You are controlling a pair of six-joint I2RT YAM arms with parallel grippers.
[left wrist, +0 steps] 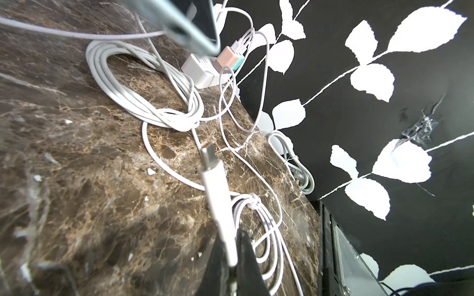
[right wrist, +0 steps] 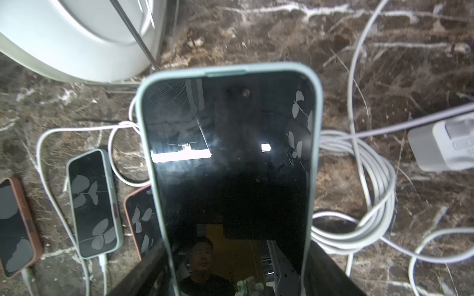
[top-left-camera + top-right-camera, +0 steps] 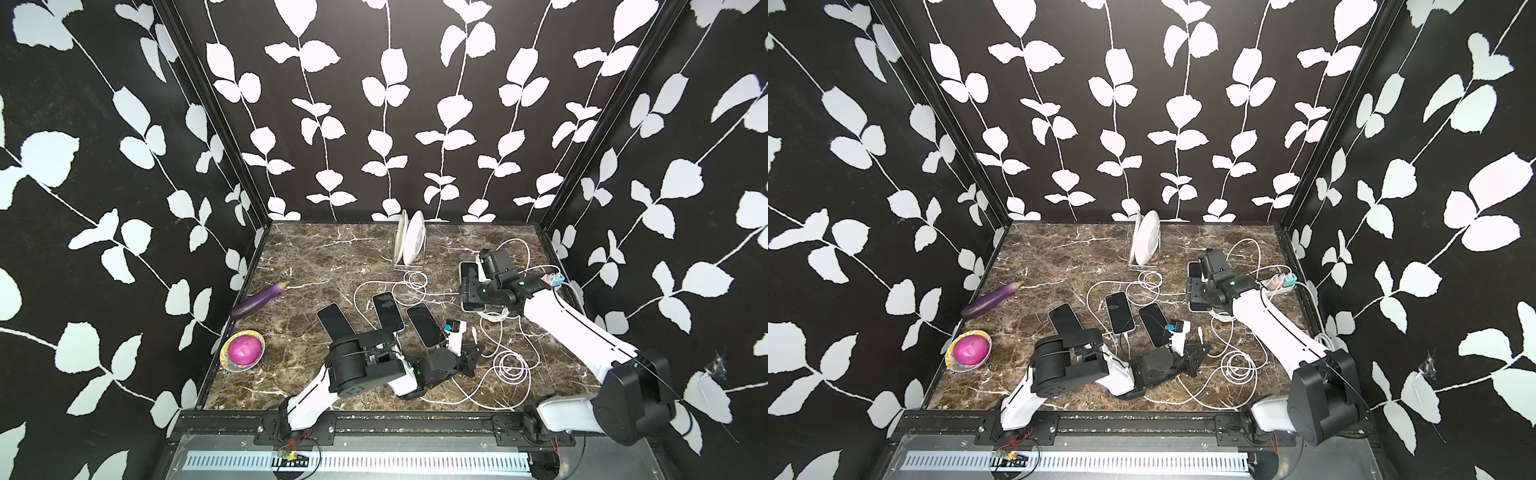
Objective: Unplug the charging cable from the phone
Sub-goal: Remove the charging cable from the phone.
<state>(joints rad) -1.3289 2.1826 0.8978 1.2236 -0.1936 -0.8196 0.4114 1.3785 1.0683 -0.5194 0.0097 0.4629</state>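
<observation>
marble table (image 3: pixel 332 257) underneath; my right end effector (image 2: pixel 238 271) clamps the mint-cased phone (image 2: pixel 230 166) mid-frame to brace it, while my left end effector (image 1: pixel 232 253) pinches the charging cable plug (image 1: pixel 214 174), lower centre, already out.

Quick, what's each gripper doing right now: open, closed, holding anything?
Left gripper: closed on the cable plug.
Right gripper: closed around the green-cased phone, holding it.

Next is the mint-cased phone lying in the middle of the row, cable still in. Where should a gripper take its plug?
Pinch the stiff white plug at the phone's near end, not the limp cable. The phone lies flat, port toward the robot, so come in low from that side for a straight pull.
</observation>
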